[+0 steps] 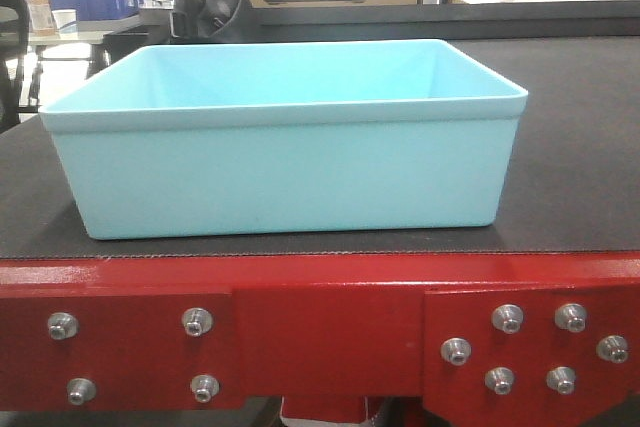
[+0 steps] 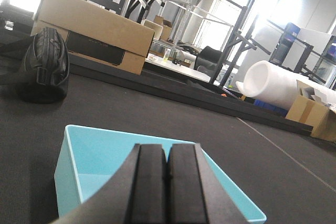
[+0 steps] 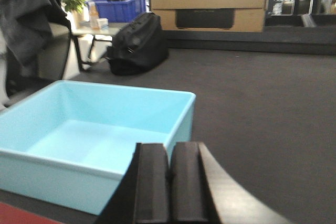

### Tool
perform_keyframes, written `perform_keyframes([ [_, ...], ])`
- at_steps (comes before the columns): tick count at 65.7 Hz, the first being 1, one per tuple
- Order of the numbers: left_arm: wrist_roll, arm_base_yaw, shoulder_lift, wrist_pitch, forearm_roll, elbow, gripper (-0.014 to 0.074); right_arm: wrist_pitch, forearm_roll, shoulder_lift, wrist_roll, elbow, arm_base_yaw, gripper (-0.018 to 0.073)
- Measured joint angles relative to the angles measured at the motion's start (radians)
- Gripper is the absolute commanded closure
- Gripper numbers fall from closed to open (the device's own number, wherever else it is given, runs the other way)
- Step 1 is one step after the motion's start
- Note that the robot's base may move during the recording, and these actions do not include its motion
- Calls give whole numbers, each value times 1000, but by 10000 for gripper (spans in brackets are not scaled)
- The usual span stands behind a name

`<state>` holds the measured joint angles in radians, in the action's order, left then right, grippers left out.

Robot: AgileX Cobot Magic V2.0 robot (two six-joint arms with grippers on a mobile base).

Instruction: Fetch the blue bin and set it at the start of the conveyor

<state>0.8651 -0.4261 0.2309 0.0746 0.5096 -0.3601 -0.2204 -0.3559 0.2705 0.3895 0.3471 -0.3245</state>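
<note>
The blue bin (image 1: 290, 167), a pale aqua tub, stands empty and upright on the black belt (image 1: 580, 147), just behind the red frame plate (image 1: 330, 317) with silver bolts at the conveyor start. Neither gripper shows in the front view. In the left wrist view, my left gripper (image 2: 168, 148) is shut and empty, held over the near part of the bin (image 2: 100, 161). In the right wrist view, my right gripper (image 3: 169, 145) is shut and empty, near the bin's (image 3: 89, 140) right front corner, not touching it.
A black bag (image 3: 139, 43) lies on the belt's far side, also seen in the left wrist view (image 2: 44, 66). Behind it are a cardboard box (image 3: 210, 1) and a dark blue crate (image 3: 121, 6). A chair with a jacket (image 3: 31, 24) stands left. A white roll (image 2: 278, 82) lies far right.
</note>
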Motion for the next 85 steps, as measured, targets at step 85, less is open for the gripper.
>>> perform_keyframes([
  [85, 0, 0, 0, 2, 0, 0, 708, 205, 369, -266, -452, -345, 341, 726],
])
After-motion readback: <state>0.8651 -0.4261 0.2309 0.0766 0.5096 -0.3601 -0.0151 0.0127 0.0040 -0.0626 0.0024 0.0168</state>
